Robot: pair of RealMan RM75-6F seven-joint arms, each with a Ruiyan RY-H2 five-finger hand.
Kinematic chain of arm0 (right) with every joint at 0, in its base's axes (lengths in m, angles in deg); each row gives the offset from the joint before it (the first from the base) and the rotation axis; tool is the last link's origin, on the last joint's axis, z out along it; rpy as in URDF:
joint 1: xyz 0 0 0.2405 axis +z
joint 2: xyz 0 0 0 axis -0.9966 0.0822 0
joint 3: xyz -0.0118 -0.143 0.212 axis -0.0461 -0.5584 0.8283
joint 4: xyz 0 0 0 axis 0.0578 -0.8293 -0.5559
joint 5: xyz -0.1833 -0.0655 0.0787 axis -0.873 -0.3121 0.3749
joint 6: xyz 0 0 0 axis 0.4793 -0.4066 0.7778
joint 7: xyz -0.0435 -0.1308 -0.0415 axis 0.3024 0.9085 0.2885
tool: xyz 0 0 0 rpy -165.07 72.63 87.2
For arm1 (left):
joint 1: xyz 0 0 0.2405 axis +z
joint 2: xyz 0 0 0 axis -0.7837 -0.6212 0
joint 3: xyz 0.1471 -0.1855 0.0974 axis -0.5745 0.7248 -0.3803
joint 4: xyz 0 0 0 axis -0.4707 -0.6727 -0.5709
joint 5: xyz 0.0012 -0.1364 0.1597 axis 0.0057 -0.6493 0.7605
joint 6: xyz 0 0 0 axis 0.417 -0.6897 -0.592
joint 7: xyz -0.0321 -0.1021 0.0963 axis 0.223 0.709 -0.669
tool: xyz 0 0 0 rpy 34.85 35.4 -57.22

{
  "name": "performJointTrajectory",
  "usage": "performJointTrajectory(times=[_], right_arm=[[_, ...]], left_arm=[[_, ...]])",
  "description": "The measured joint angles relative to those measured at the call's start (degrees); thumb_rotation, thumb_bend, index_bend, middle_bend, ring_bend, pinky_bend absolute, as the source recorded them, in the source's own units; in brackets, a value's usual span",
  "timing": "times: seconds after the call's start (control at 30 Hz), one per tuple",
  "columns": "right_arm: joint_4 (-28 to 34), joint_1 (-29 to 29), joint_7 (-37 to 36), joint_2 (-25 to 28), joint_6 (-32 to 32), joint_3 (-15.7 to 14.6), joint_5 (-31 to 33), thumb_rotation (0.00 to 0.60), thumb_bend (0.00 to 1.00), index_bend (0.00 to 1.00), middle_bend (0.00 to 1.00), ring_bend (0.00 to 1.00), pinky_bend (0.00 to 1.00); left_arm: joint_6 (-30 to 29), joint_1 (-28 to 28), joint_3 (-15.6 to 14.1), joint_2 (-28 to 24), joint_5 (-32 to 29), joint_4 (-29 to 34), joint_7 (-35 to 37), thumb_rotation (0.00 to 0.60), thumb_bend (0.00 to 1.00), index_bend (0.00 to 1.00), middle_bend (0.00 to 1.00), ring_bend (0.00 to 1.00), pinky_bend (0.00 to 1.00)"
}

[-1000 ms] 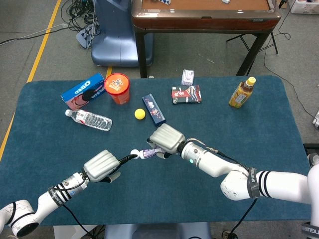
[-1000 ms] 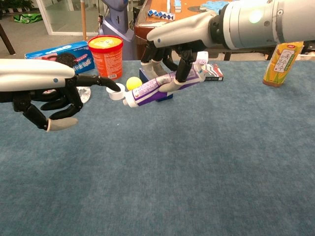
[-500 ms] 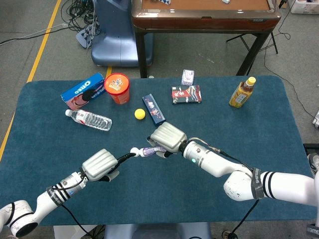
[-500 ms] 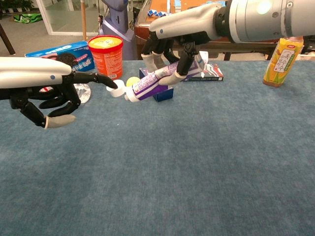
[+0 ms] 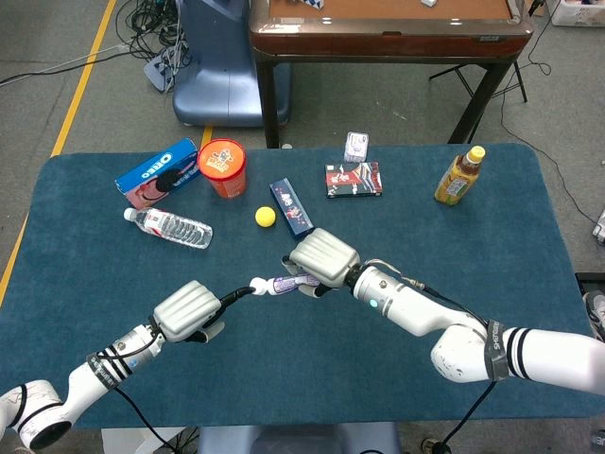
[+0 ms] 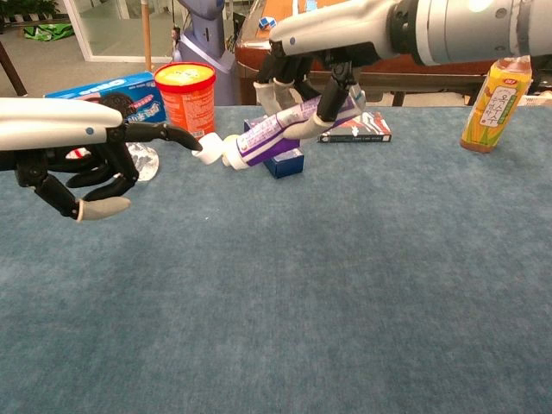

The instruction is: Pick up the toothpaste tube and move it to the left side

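Left hand (image 6: pixel 82 168): nearest item, low over the counter (image 6: pixel 285 302). One finger stretched toward the tube's cap and touching it or nearly so; the rest curled loosely, gripping nothing.

Tube (image 6: pixel 280 134): toothpaste, purple and white, off the counter, held in the air at a tilt, cap end pointing toward the left hand. It hangs about mid-counter.

Right hand (image 6: pixel 315 82): fingers clamped around the tube's body from above.

Progress, as judged: pick-up done; the tube is lifted. Transfer to the left side not done. The pose suggests a hand-over to the left hand, which has no grip on the tube yet. Left to do: secure the tube in the left hand or carry it across, then set it down on the left part of the counter.

Farther back: blue box (image 5: pixel 291 207) and yellow ball (image 5: pixel 265 217) just behind the tube; water bottle (image 5: pixel 170 227), cup (image 5: pixel 222 166), biscuit box (image 5: pixel 156 174) at the far left; tea bottle (image 5: pixel 459 176) at the far right.
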Motion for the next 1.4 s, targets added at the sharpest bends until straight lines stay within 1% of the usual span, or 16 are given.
performJointTrajectory(times=[0.4,0.5,0.57,0.67,0.77,0.83,0.9,0.97,1.03,1.13,1.33,1.4], right_arm=[[-0.3,-1.3,-2.0,-0.7,1.3,1.0,-1.9,0.6,0.78,0.91,0.84,0.66,0.37],[-0.2,-1.8,-2.6,-0.8,1.7,1.1,-2.3,0.6,0.78,0.91,0.84,0.66,0.37],[-0.2,-2.5,-3.2,-0.7,2.5,1.1,-2.6,0.6,0.78,0.91,0.84,0.66,0.37],[0.0,-3.6,-4.7,-0.6,3.6,1.3,-3.2,0.6,0.78,0.91,0.84,0.66,0.38],[0.0,-4.9,-6.5,-0.8,5.1,1.3,-4.1,0.6,0.78,0.91,0.83,0.66,0.39],[-0.2,-5.8,-8.1,-1.2,5.9,1.3,-4.8,0.6,0.78,0.91,0.83,0.66,0.4],[-0.4,-6.7,-9.6,-1.7,6.9,1.3,-5.6,0.6,0.78,0.91,0.83,0.66,0.41],[-0.8,-7.9,-11.4,-2.5,8.3,1.2,-6.8,0.6,0.78,0.91,0.83,0.66,0.44],[-1.3,-9.0,-13.3,-3.6,9.9,1.0,-7.9,0.6,0.78,0.91,0.83,0.66,0.46],[-2.2,-10.7,-16.0,-5.5,12.4,0.8,-9.6,0.6,0.77,0.91,0.83,0.66,0.5],[-5.3,-13.7,-21.1,-9.7,16.4,-0.1,-13.1,0.6,0.75,0.91,0.83,0.67,0.57],[-5.9,-14.3,-22.0,-11.0,17.4,-0.5,-14.0,0.6,0.74,0.91,0.83,0.67,0.6]], left_arm=[[-0.3,-0.2,0.3,0.3,-0.4,0.5,-0.3,0.6,0.44,0.08,0.75,0.76,0.85],[-0.5,0.0,0.4,0.0,-0.7,0.7,-0.9,0.6,0.44,0.08,0.74,0.74,0.85],[-1.3,0.4,0.5,-0.3,-1.1,0.8,-1.3,0.6,0.44,0.08,0.71,0.72,0.85],[-3.2,1.7,0.8,-0.8,-2.1,1.1,-1.4,0.6,0.44,0.08,0.63,0.63,0.83],[-5.4,3.3,1.1,-1.5,-3.6,1.5,-0.1,0.6,0.43,0.08,0.53,0.55,0.77],[-6.9,4.5,1.3,-2.2,-4.8,1.8,1.5,0.6,0.39,0.07,0.44,0.47,0.68],[-8.1,5.8,1.5,-2.9,-5.9,2.0,3.0,0.589,0.35,0.06,0.39,0.4,0.61],[-9.4,7.2,1.7,-3.6,-7.0,2.2,4.6,0.525,0.32,0.06,0.35,0.33,0.55],[-10.2,8.2,1.8,-4.1,-7.9,2.3,6.4,0.376,0.28,0.05,0.29,0.28,0.51],[-11.0,9.3,2.1,-4.8,-9.0,2.3,9.7,0.23,0.25,0.04,0.25,0.24,0.47],[-12.0,11.3,2.7,-6.0,-10.5,1.9,16.7,0.039,0.2,0.03,0.21,0.2,0.43],[-12.1,11.7,3.0,-6.3,-10.8,1.7,18.9,0.003,0.18,0.02,0.2,0.19,0.42]])
